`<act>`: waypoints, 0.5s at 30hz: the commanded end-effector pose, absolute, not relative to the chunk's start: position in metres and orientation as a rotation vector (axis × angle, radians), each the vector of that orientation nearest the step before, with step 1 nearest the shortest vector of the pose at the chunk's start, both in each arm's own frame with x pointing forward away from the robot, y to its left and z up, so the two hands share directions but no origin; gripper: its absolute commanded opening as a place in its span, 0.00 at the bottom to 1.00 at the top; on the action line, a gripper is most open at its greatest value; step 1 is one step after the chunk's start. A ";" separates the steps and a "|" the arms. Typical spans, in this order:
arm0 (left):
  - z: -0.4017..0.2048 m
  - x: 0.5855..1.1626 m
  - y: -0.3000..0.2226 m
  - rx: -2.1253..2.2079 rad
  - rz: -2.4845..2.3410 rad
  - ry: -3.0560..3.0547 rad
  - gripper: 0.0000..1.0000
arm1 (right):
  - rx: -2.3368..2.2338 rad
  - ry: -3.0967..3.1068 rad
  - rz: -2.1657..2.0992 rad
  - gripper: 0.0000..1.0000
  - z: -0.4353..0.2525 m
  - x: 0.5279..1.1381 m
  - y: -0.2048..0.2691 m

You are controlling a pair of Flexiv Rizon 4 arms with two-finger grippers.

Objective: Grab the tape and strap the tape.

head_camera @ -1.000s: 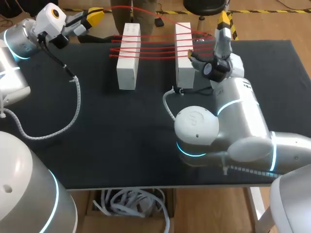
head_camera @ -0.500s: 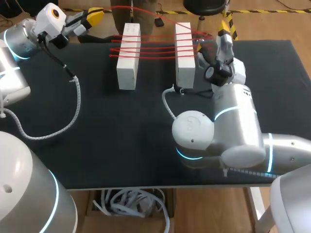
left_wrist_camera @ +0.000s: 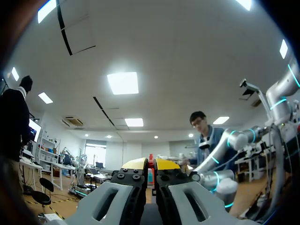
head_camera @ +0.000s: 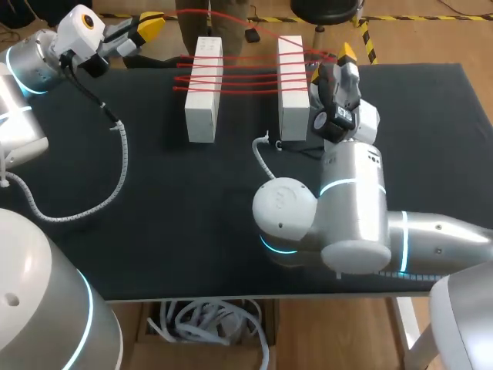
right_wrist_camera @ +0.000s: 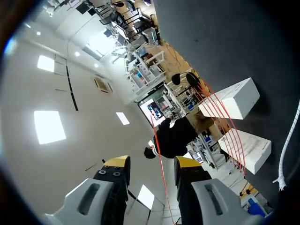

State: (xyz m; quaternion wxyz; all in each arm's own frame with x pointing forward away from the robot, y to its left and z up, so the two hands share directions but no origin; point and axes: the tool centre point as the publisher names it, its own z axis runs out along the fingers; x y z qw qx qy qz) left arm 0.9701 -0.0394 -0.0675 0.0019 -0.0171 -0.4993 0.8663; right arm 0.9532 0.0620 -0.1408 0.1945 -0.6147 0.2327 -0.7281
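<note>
- Locate the red tape [head_camera: 246, 77]: it runs in several parallel strands across two white blocks, the left block [head_camera: 203, 92] and the right block [head_camera: 292, 92], at the far side of the black table [head_camera: 154, 231].
- Note the left gripper [left_wrist_camera: 151, 163], held off the table's far left corner. Its yellow tips are clenched on a red strip, which appears to be the tape's end.
- Note the right gripper [right_wrist_camera: 152, 162], just beside the right block. Its fingers stand apart, released, and one tape strand passes between them without contact on both sides.
- Treat the tape as thin, light and limp. Expect it to hold its line only under tension and to sag or slip off a block corner when slack.
- Take hold on the free strand beyond the right block, not on the wound strands.
- Pinch it flat and firmly; a narrow strip is likely to slide through a loose grip.
</note>
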 end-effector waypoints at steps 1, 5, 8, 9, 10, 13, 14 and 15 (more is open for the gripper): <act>-0.068 0.971 -0.039 -0.058 2.718 -1.564 0.00 | -1.723 0.680 -2.053 0.42 -0.138 0.955 0.070; -0.068 0.971 -0.039 -0.058 2.718 -1.564 0.00 | -1.719 0.682 -2.054 0.40 -0.138 0.956 0.072; -0.068 0.971 -0.039 -0.058 2.718 -1.564 0.00 | -1.713 0.685 -2.058 0.40 -0.136 0.957 0.073; -0.068 0.971 -0.039 -0.058 2.718 -1.564 0.00 | -1.711 0.685 -2.059 0.39 -0.135 0.956 0.073; -0.068 0.971 -0.039 -0.058 2.718 -1.564 0.00 | -1.710 0.685 -2.060 0.38 -0.134 0.956 0.074; -0.068 0.971 -0.039 -0.058 2.718 -1.564 0.00 | -1.705 0.689 -2.065 0.37 -0.133 0.956 0.073; -0.068 0.971 -0.039 -0.058 2.718 -1.564 0.00 | -1.703 0.692 -2.070 0.37 -0.133 0.955 0.073; -0.068 0.971 -0.039 -0.058 2.718 -1.564 0.00 | -1.700 0.696 -2.074 0.37 -0.132 0.955 0.072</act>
